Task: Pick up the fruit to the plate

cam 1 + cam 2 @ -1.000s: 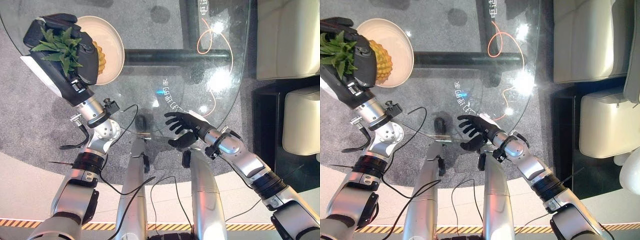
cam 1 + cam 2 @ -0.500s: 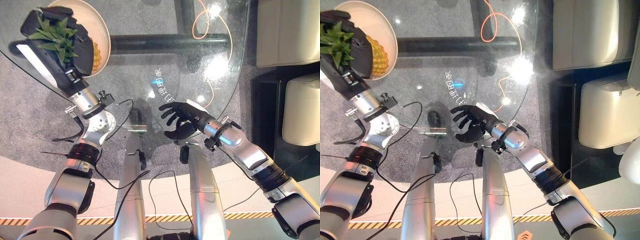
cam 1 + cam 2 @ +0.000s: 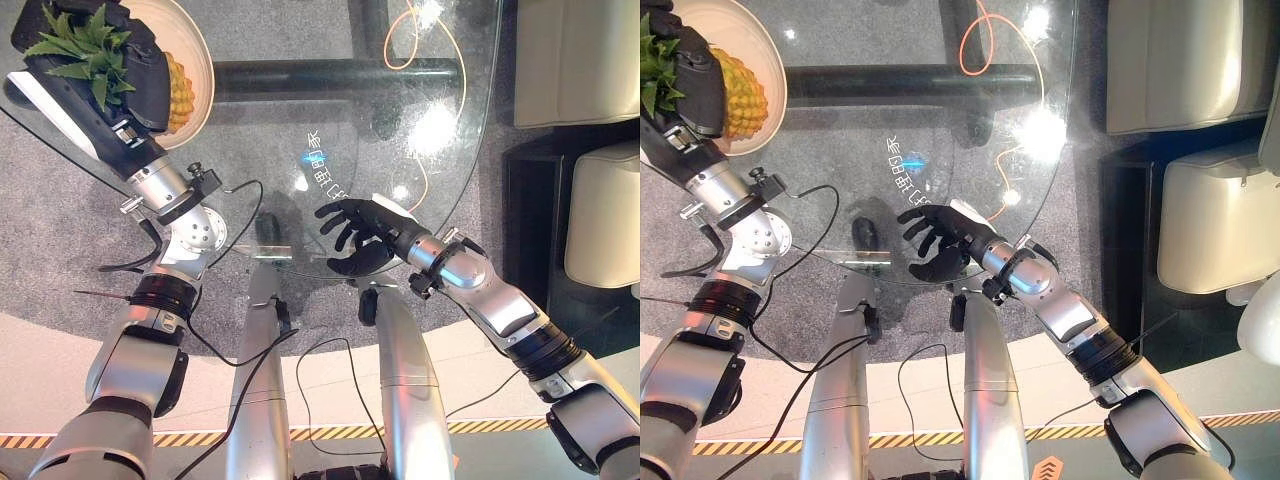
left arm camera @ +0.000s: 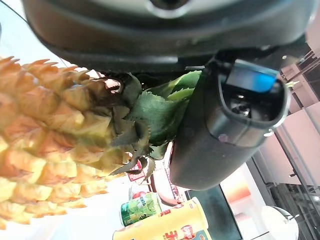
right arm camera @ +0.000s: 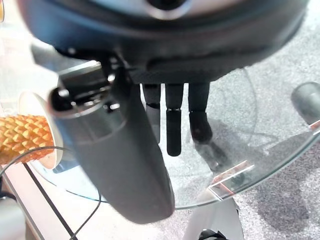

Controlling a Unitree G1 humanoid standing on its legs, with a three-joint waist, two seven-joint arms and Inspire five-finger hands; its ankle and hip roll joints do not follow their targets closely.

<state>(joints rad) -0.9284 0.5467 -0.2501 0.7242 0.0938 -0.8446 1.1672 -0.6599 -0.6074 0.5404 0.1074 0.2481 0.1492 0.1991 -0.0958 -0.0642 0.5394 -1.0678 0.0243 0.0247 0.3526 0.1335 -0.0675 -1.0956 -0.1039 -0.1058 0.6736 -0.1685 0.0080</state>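
Note:
A yellow pineapple (image 3: 180, 85) with a green leafy crown (image 3: 85, 40) hangs over the cream plate (image 3: 207, 70) at the far left of the glass table (image 3: 300, 120). My left hand (image 3: 135, 65) is shut on the pineapple at its crown; the left wrist view shows the thumb (image 4: 225, 120) curled against the leaves (image 4: 155, 110) and the fruit body (image 4: 45, 145) past it. I cannot tell whether the fruit touches the plate. My right hand (image 3: 360, 235) rests open at the table's near edge, fingers (image 5: 172, 120) straight and holding nothing.
An orange cable (image 3: 430, 60) lies on the glass, over the dark table base (image 3: 330, 75). Cream seats (image 3: 575, 60) stand to the right of the table. Drink cans (image 4: 165, 225) show beyond the pineapple.
The whole picture has shifted, so the camera moved. My left hand keeps hold of the pineapple over the plate. The right hand stays open in about the same place.

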